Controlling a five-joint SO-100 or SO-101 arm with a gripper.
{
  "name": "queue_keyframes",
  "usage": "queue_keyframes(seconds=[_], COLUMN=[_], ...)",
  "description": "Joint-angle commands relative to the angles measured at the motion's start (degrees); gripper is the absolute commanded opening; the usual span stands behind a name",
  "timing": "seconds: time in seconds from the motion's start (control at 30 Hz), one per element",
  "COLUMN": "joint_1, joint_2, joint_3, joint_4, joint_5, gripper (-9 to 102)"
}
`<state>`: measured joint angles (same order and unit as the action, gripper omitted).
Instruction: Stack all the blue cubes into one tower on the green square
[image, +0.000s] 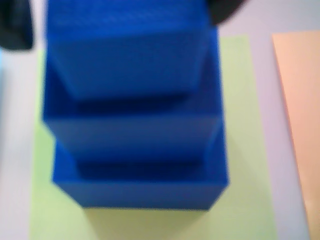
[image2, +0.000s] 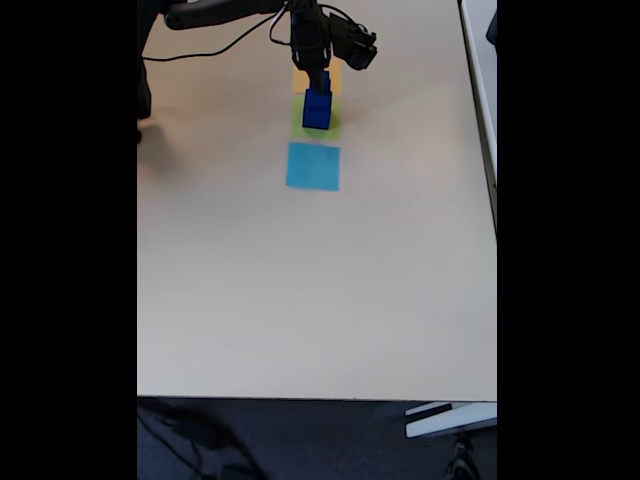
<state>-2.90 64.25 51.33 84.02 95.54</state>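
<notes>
Tower (image: 135, 125) mid-frame on green square (image: 250, 150): rigid, light, slick-sided; my hand (image: 125, 45) is opening at top cube.

Office or lab — plain beige table (image2: 300, 300)

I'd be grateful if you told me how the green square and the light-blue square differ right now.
The green square carries the tower of blue cubes, with the hand at its top; the light-blue square lies bare. In the fixed view the green square sits farther up the table, next to the orange square. Both are flat patches.
</notes>
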Motion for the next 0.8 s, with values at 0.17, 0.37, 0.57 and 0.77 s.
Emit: queue_keyframes(seconds=[0.17,0.37,0.57,0.77], joint_1=[0.2,-0.1,0.0,0.1], joint_2=[1.7,2.6,4.7,9.1], joint_3=[-3.7,-3.8,-3.8,-3.4], joint_4=[-0.4,-1.1,-2.2,-2.4], joint_5=[0.4,0.8,0.4,0.5], gripper=[22,24,26,28])
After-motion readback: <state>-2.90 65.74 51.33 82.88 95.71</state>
